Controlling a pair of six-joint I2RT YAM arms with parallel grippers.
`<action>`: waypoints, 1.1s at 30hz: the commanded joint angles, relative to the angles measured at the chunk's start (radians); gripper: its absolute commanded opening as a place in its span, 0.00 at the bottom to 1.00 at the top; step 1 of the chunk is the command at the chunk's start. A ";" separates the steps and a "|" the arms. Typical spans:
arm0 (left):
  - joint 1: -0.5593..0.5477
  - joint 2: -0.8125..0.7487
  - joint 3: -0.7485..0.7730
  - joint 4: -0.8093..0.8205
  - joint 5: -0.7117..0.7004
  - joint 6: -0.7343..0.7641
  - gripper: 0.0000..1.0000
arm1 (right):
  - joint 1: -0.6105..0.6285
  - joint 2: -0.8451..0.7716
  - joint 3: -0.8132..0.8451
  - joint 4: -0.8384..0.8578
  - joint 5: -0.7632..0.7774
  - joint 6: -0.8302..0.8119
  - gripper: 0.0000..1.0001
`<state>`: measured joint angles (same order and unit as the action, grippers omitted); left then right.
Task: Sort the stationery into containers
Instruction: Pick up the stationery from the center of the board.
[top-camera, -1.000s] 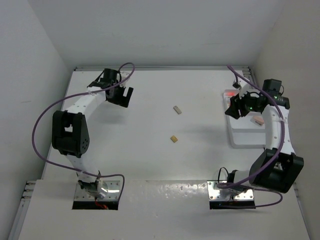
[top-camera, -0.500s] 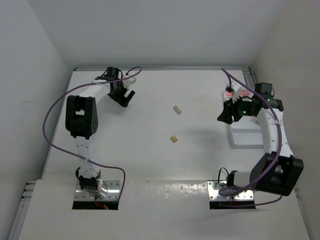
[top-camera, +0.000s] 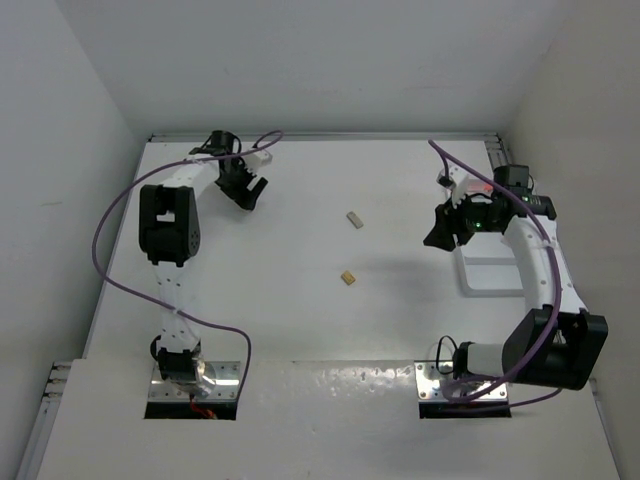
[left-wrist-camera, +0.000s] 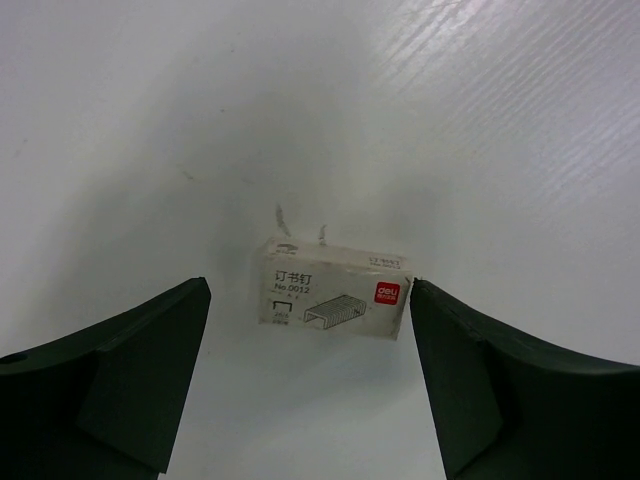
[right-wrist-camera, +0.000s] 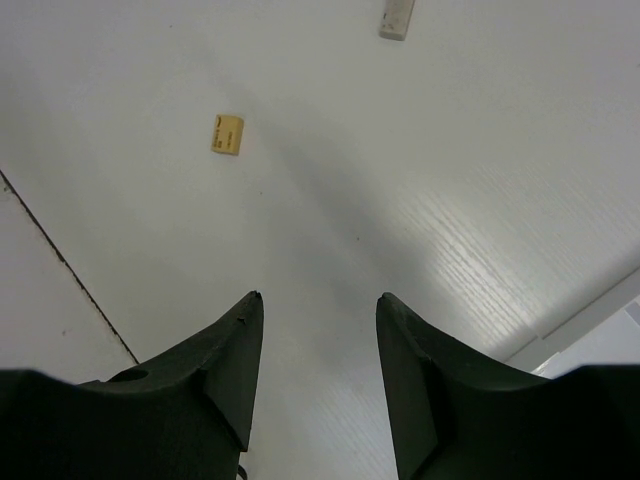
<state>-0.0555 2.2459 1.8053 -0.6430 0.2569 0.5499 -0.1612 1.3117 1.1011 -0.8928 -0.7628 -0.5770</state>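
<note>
Left wrist view, left claw (left-wrist-camera: 310, 300): spread wide, released, fingers flanking a small white staple box (left-wrist-camera: 335, 302) that lies flat on the bench (left-wrist-camera: 450, 120), well apart from the white tray (top-camera: 490, 275). Right claw (right-wrist-camera: 320, 300): moderately parted, holding nothing, just beside the tray. Tan block (right-wrist-camera: 227, 133) and grey-white block (right-wrist-camera: 397, 17): loose on the bench, left of the tray.

small white box (left-wrist-camera: 337, 297) printed 订书钉, No.0012, red deli logo at its right end

Top view high above table (top-camera: 300, 310), wrist views close — facing down
</note>
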 joint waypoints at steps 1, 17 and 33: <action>0.009 0.015 0.045 -0.029 0.077 0.035 0.87 | 0.009 0.003 0.020 0.000 -0.024 0.005 0.49; 0.017 -0.103 -0.138 0.049 0.186 -0.045 0.41 | 0.090 -0.061 -0.124 0.306 -0.104 0.470 0.48; -0.236 -0.700 -0.507 0.258 0.515 -0.295 0.38 | 0.351 0.148 -0.110 0.983 -0.009 1.460 0.51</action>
<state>-0.2508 1.5726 1.3403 -0.4187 0.7319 0.3019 0.1612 1.4155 0.9112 -0.0566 -0.7944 0.7116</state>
